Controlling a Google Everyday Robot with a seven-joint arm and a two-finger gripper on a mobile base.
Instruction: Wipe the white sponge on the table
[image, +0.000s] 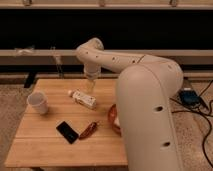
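Gripper (91, 86) hanging below the wrist at upper centre of frame, over the far part of the table (47, 150), just above and behind the white bottle (84, 99) lying on its side. Open or closed: cannot tell. White sponge not positively located. Possibly the pale off-white patch right at the gripper, just beneath it. Otherwise hidden behind the arm (150, 115) filling the right of frame. Elsewhere on the planks: white cup (38, 102) at left, black flat slab (67, 131) and reddish-brown pod-like item (89, 130) at lower centre, orange bowl (113, 119) half hidden at the arm's edge. Judged step: hanging still above the table, empty. To wipe well: grasp the sponge first, then set the block's broad face flat with light downward load, enough for contact without folding it. Best stroke path along the bare strip at centre left of frame, between cup and bottle. Wide berth for the bottle, likely to roll if nudged. Same for the cup, probably light and easily tipped.
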